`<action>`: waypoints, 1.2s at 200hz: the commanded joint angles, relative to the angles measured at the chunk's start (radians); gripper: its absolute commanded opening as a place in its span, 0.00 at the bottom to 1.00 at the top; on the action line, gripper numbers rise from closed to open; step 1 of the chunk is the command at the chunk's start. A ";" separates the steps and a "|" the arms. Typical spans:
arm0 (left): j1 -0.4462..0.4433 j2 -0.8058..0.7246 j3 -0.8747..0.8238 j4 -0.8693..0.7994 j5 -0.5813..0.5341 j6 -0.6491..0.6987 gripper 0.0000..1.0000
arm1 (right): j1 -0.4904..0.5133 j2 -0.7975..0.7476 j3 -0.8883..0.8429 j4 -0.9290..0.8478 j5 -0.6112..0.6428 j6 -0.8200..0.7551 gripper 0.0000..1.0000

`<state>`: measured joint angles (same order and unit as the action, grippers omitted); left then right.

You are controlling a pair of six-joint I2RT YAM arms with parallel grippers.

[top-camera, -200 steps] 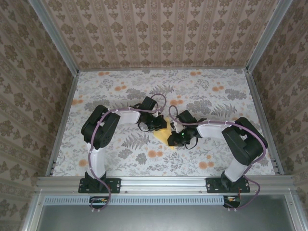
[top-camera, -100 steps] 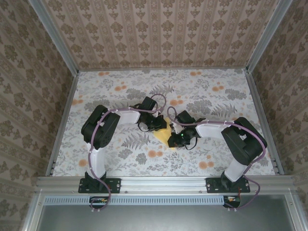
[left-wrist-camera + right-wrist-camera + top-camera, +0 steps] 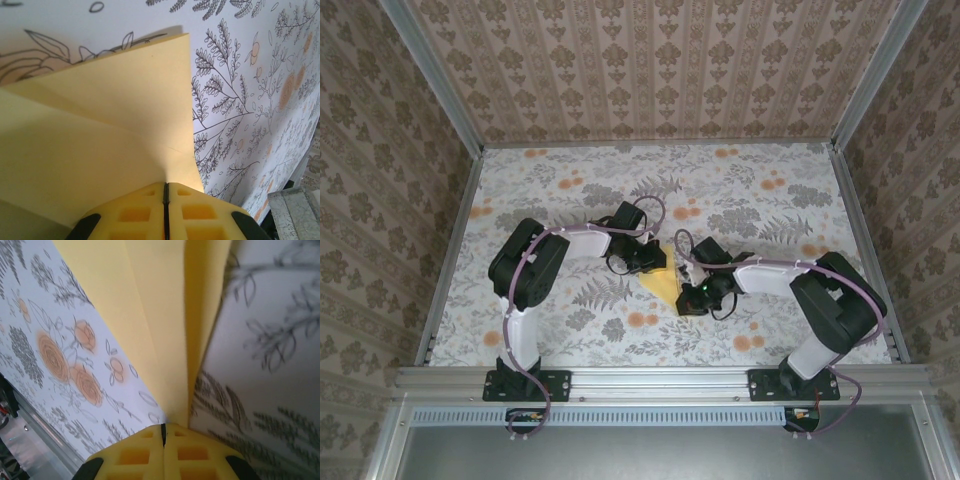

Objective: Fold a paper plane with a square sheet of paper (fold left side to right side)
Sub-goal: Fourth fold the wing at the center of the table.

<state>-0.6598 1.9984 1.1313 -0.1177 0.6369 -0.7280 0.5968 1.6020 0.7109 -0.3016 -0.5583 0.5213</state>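
Observation:
The yellow paper (image 3: 662, 285) lies between the two arms as a folded, pointed wedge on the flowered cloth. My left gripper (image 3: 653, 264) is at its far edge. In the left wrist view this gripper (image 3: 166, 186) is shut on the paper (image 3: 100, 130), which rises into the seam of the pads and shows layered folds. My right gripper (image 3: 686, 297) sits at the paper's near right tip. In the right wrist view its jaws (image 3: 163, 429) are shut, and the narrow creased paper (image 3: 160, 315) runs down under the right-hand pad beside the seam rather than into it.
The flowered cloth (image 3: 750, 200) covers the table. Patterned walls stand on three sides, and a metal rail (image 3: 660, 380) runs along the near edge by the arm bases. Open cloth lies to the far side and on both flanks.
My right gripper has slid toward the near right along the paper, uncovering more of the yellow wedge. The left gripper has held still on the paper.

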 commanded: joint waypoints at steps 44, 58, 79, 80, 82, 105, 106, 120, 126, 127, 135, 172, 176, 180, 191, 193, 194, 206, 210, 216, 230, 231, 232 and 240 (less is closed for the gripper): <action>0.006 0.013 -0.041 -0.070 -0.074 0.018 0.09 | -0.017 -0.134 0.081 -0.075 -0.069 0.038 0.03; 0.006 0.014 -0.042 -0.069 -0.075 0.018 0.09 | -0.024 -0.108 0.104 -0.043 -0.062 0.050 0.04; 0.003 0.014 -0.041 -0.066 -0.073 0.015 0.09 | -0.032 -0.047 0.145 -0.019 0.003 0.058 0.04; 0.003 0.014 -0.042 -0.066 -0.073 0.016 0.09 | -0.032 -0.043 0.147 -0.017 0.007 0.057 0.04; 0.003 0.014 -0.041 -0.066 -0.072 0.016 0.09 | -0.032 -0.037 0.151 -0.016 0.014 0.058 0.04; 0.002 0.015 -0.041 -0.065 -0.069 0.013 0.09 | -0.034 0.027 0.181 -0.005 0.068 0.069 0.03; 0.002 0.014 -0.041 -0.064 -0.069 0.013 0.09 | -0.034 0.029 0.182 -0.005 0.069 0.070 0.03; 0.001 0.014 -0.037 -0.066 -0.070 0.013 0.09 | -0.034 0.054 0.182 -0.005 0.089 0.072 0.03; 0.000 0.014 -0.036 -0.066 -0.069 0.015 0.09 | -0.034 0.064 0.179 -0.006 0.090 0.072 0.03; 0.000 0.014 -0.035 -0.066 -0.069 0.014 0.09 | -0.034 0.065 0.178 -0.007 0.090 0.072 0.03; 0.000 0.013 -0.035 -0.066 -0.068 0.014 0.09 | -0.034 0.075 0.175 -0.006 0.088 0.071 0.03; 0.000 0.006 -0.031 -0.071 -0.068 0.015 0.09 | -0.034 0.114 0.149 -0.021 0.092 0.065 0.03; 0.000 0.005 -0.030 -0.071 -0.069 0.017 0.09 | -0.034 0.116 0.146 -0.026 0.098 0.064 0.03; 0.000 0.002 -0.030 -0.072 -0.068 0.017 0.09 | -0.035 0.119 0.144 -0.032 0.105 0.062 0.03; 0.001 -0.001 -0.026 -0.076 -0.068 0.020 0.09 | -0.034 0.126 0.141 -0.045 0.119 0.058 0.03; 0.002 -0.002 -0.025 -0.077 -0.068 0.020 0.09 | -0.034 0.127 0.140 -0.049 0.121 0.057 0.03; 0.002 -0.003 -0.024 -0.077 -0.068 0.021 0.09 | -0.034 0.128 0.139 -0.050 0.123 0.057 0.03; 0.003 -0.012 -0.018 -0.084 -0.068 0.027 0.09 | -0.034 0.137 0.135 -0.061 0.135 0.055 0.02; 0.005 -0.017 -0.017 -0.084 -0.068 0.029 0.10 | -0.034 0.140 0.133 -0.067 0.139 0.054 0.02; 0.006 -0.026 -0.015 -0.084 -0.071 0.031 0.10 | -0.033 0.144 0.131 -0.074 0.147 0.052 0.02; 0.009 -0.061 -0.019 -0.075 -0.078 0.044 0.11 | -0.032 0.148 0.120 -0.082 0.160 0.051 0.01; 0.009 -0.064 -0.019 -0.075 -0.079 0.045 0.11 | -0.032 0.148 0.119 -0.081 0.160 0.051 0.01; 0.009 -0.066 -0.019 -0.074 -0.080 0.046 0.11 | -0.032 0.148 0.117 -0.082 0.161 0.050 0.01; 0.012 -0.093 -0.016 -0.074 -0.087 0.058 0.13 | -0.032 0.153 0.111 -0.083 0.169 0.050 0.00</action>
<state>-0.6605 1.9778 1.1259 -0.1356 0.6147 -0.7185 0.5663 1.7218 0.8654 -0.3046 -0.4656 0.5797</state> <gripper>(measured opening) 0.114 0.052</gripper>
